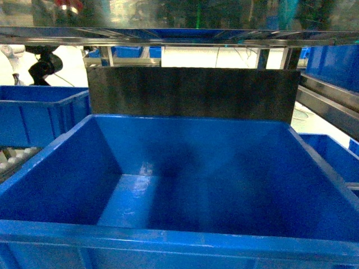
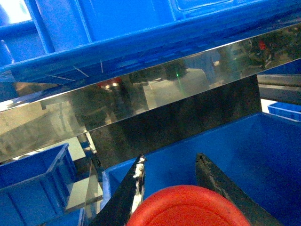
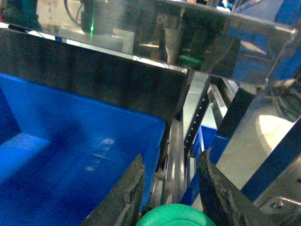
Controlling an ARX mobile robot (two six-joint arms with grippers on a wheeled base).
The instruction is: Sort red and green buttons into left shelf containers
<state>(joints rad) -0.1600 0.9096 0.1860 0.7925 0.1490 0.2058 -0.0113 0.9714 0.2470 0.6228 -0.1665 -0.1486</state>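
A steel shelving rack [image 1: 179,35] fills the scene, its mirror-bright rail running overhead and a dull dark panel [image 1: 193,92] closing the back of the bay.

In the left wrist view the left gripper [image 2: 169,162] is clenched on the red button [image 2: 187,207]: the wide, smooth mushroom cap sits between the two dark fingers, touching both, with only the cap showing. Just ahead of and below those fingertips lies the open mouth of the large blue bin [image 1: 168,235], and to their left, well apart, a second blue bin [image 2: 33,181].

In the right wrist view the right gripper [image 3: 170,162] grasps the green button [image 3: 176,217] the same way, its rounded green cap wedged low between the ridged black fingers. The blue bin's corner lies to the left of these fingers. Straight ahead stands a perforated steel upright [image 3: 197,117], so this button is not yet over the bin as far as I can judge.

The step looks like carrying both buttons to their release points. To do it well, I would bring each gripper clear of the thick rim and under the overhead rail before opening, and lower it well inside: the bin's walls are smooth, sloping hard plastic, so a domed button let go from high up would likely bounce or slide. Neither arm shows in the head view.
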